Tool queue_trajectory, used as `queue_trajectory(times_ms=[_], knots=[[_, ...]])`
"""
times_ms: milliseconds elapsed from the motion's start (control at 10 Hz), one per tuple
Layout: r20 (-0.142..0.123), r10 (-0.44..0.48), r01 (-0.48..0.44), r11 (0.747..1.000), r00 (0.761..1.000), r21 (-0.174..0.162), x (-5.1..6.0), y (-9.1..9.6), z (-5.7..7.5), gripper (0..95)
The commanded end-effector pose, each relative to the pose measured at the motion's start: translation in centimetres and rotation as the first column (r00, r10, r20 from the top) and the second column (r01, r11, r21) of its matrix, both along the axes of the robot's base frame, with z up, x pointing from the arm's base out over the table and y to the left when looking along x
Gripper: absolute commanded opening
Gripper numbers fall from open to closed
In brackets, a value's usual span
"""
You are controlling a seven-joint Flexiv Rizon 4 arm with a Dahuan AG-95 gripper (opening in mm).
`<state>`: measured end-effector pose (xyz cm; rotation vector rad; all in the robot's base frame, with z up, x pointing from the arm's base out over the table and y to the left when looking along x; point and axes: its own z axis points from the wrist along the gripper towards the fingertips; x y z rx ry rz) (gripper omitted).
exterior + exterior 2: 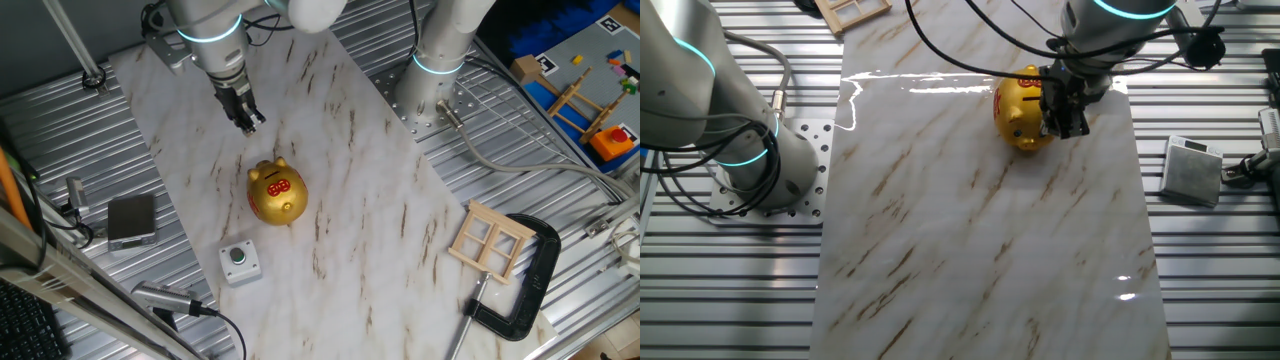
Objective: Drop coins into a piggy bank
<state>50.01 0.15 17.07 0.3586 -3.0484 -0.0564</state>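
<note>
The piggy bank (276, 192) is a shiny gold pig with red markings and a dark slot on top, standing upright mid-table on the marble board. It also shows in the other fixed view, piggy bank (1018, 110). My gripper (248, 123) hangs above the board just behind the pig, a short way from its ears. From the other side, the gripper (1065, 125) partly covers the pig's flank. Its black fingers are pressed close together. No coins can be made out; anything pinched between the fingertips is too small to see.
A small grey box with a green button (240, 262) sits in front of the pig. A flat grey device (132, 220) lies left of the board. A wooden window frame (490, 240) and a black clamp (525, 285) lie at the right. A second arm's base (438, 70) stands behind.
</note>
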Motion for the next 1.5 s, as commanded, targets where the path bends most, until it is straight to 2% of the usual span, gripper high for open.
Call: queue_trajectory(times_ms=[100,500,700,900,1000,1100,1300,1500], knots=[[-0.007,0.004,-0.004,1.0,1.0,0.003,0.3,-0.4,0.7,0.0],[-0.019,-0.015,0.015,1.0,1.0,-0.002,0.4,-0.9,1.7,0.0],[-0.036,-0.018,0.018,1.0,0.999,0.002,1.0,-1.4,2.8,0.0],[-0.039,-0.017,0.017,1.0,0.999,0.007,1.7,-1.5,3.6,0.0],[-0.039,-0.016,0.017,1.0,0.999,0.008,1.8,-1.4,3.6,0.0],[-0.041,-0.025,0.025,1.0,0.999,0.011,2.6,-1.1,3.8,0.0],[-0.045,-0.033,0.034,0.999,0.998,0.011,3.4,-0.6,4.0,0.0],[-0.048,-0.036,0.037,0.999,0.998,0.012,3.7,-0.4,4.0,0.0]])
